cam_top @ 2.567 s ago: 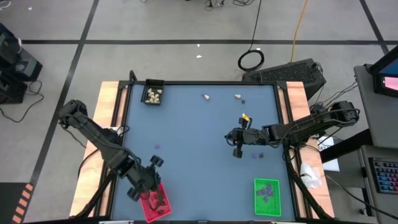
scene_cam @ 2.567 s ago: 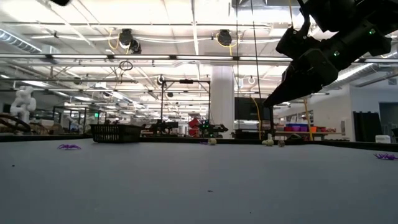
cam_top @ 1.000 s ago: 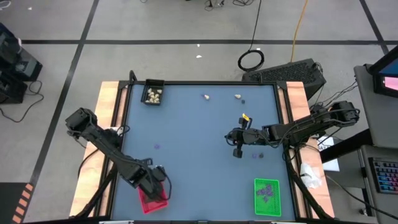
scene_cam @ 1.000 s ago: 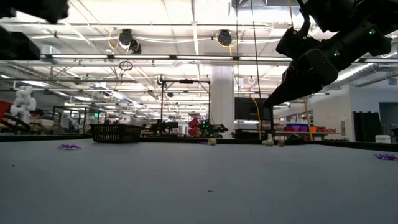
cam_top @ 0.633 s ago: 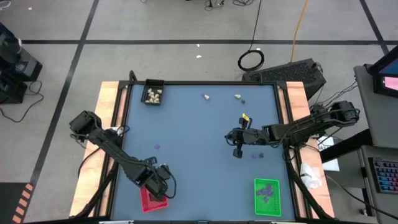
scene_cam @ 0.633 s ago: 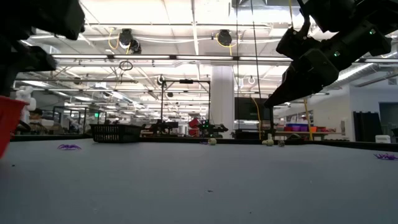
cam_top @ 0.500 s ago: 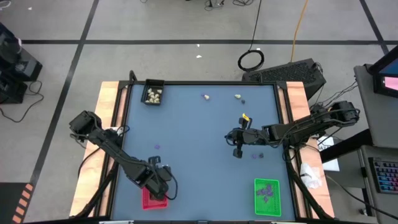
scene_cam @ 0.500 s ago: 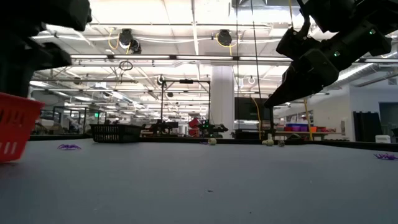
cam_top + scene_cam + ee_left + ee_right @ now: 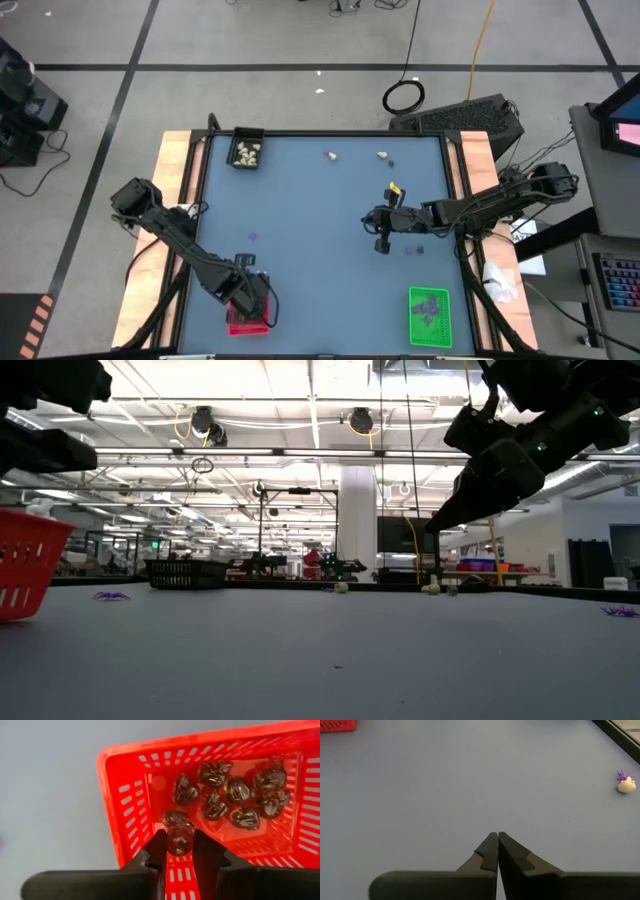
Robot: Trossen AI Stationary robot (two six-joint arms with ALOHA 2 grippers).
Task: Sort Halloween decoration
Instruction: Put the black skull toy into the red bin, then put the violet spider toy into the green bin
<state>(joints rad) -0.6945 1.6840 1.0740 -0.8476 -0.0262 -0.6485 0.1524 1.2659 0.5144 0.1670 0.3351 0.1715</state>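
Dark trinket held over the red tray

The left gripper, at 7 o'clock on the table, pinches a black lump above the red tray; released off-centre (my guess), it could bounce out. The right gripper hangs closed and empty near 3 o'clock.

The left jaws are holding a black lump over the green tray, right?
Not quite. The tray under the left gripper is red, not green. The left wrist view shows its jaws pinching a black lump above that red tray.
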